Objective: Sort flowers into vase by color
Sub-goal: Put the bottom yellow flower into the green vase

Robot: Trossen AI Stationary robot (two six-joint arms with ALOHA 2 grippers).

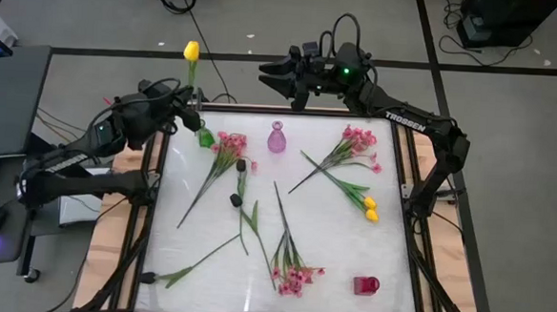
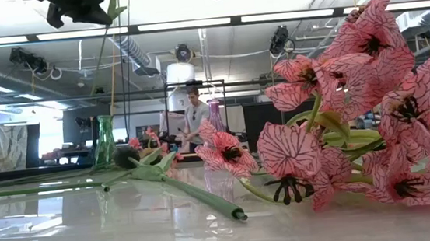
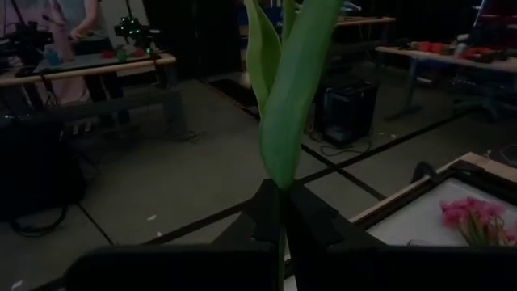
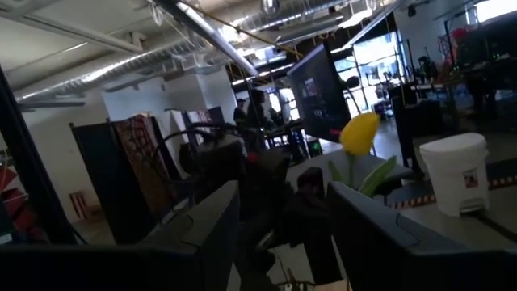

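Yellow tulip [image 1: 190, 51], long green stem, upright in L tool [image 1: 194, 107]

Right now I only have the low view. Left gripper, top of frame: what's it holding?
Observer: The left gripper is shut on the green stem of a yellow tulip.
Operator: Over a vase?
Observer: Close by the green glass vase at the table's far left corner. The stem is not inside it.
Operator: Right arm?
Observer: The right gripper is open and empty, out beyond the table's far edge.
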